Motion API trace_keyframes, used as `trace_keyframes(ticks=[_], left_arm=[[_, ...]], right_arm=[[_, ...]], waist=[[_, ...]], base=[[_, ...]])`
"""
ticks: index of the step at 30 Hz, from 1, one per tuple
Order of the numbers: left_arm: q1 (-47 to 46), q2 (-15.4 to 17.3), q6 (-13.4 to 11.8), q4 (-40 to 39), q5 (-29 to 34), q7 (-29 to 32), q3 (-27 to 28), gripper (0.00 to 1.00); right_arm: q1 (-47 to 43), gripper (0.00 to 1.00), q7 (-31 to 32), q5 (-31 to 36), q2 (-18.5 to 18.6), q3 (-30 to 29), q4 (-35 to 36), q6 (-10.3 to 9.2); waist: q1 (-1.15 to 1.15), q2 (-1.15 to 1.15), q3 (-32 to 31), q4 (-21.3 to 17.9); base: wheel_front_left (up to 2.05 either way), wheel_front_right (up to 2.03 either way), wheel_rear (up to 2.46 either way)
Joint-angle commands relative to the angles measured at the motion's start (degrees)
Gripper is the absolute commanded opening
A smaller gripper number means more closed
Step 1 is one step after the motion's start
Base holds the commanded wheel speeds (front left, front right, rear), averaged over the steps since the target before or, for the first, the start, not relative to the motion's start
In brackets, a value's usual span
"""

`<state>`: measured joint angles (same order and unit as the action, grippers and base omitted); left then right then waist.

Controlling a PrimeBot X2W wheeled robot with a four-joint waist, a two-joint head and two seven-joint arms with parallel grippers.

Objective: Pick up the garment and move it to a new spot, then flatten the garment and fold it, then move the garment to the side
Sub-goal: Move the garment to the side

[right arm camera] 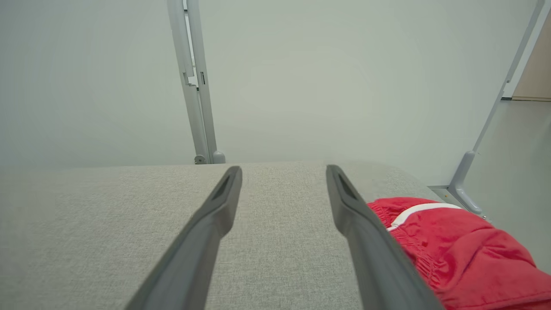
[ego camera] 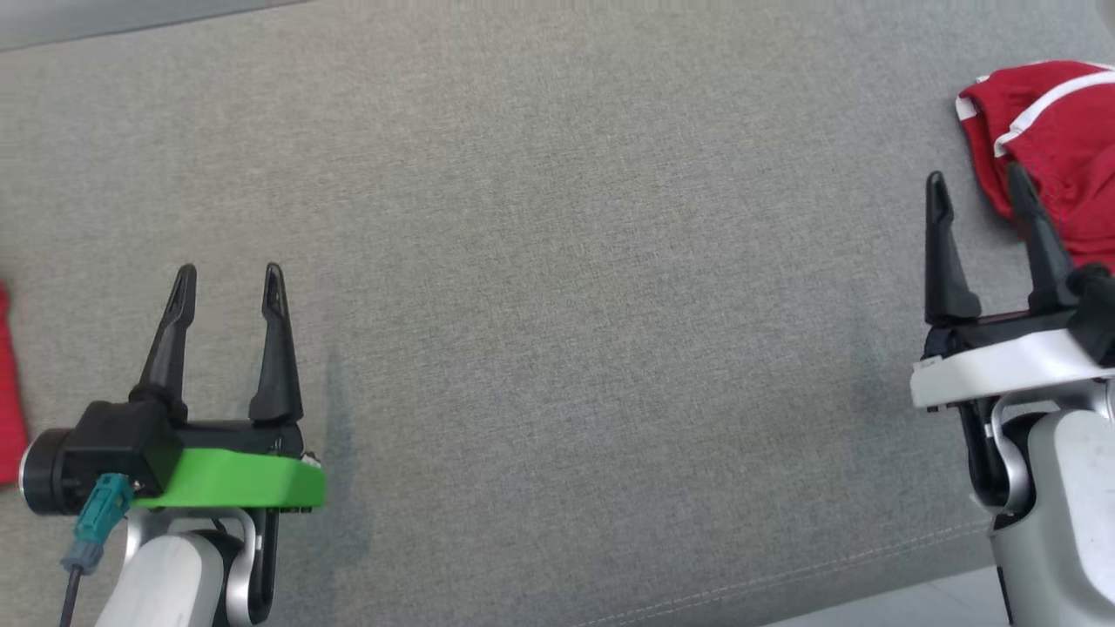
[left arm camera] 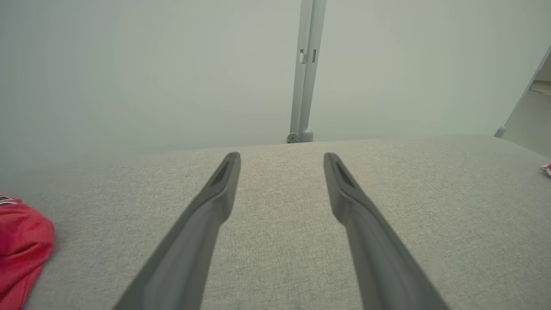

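A crumpled red garment with white stripes lies at the far right of the grey fabric surface. My right gripper stands open just to its left, and one finger crosses the garment's edge in the head view. In the right wrist view the garment lies beside the outer finger, and nothing is between the fingers of the right gripper. My left gripper is open over bare fabric at the lower left, and the left wrist view shows it with nothing between its fingers.
Another red cloth shows at the left edge, left of my left gripper, and appears in the left wrist view as a red cloth. The surface's front edge runs along the lower right. A pale wall with a metal post stands behind.
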<state>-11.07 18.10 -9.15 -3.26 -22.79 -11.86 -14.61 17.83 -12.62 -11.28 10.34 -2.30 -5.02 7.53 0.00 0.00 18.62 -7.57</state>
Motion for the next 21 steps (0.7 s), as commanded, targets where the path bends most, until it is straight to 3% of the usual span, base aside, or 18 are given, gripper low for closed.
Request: trace_keyframes(ticks=[1, 21], left_arm=[[1.38, -0.02, -0.25, 0.33, -0.73, -0.29, 0.28, 1.0], [10.79, 1.29, -1.68, 0.76, -2.03, 1.67, -0.72, 1.0]], right_arm=[[-1.66, 1.0, 0.55, 0.71, -0.44, 0.23, 0.91, -0.08], [-14.73, 1.0, 5.5, 0.35, -2.42, 1.46, 5.35, -0.07]], waist=[[0.0, 0.0, -4.27, 3.34], [0.0, 0.0, -15.08, 5.96]], base=[[0.0, 0.0, 0.0], [0.0, 0.0, 0.0]])
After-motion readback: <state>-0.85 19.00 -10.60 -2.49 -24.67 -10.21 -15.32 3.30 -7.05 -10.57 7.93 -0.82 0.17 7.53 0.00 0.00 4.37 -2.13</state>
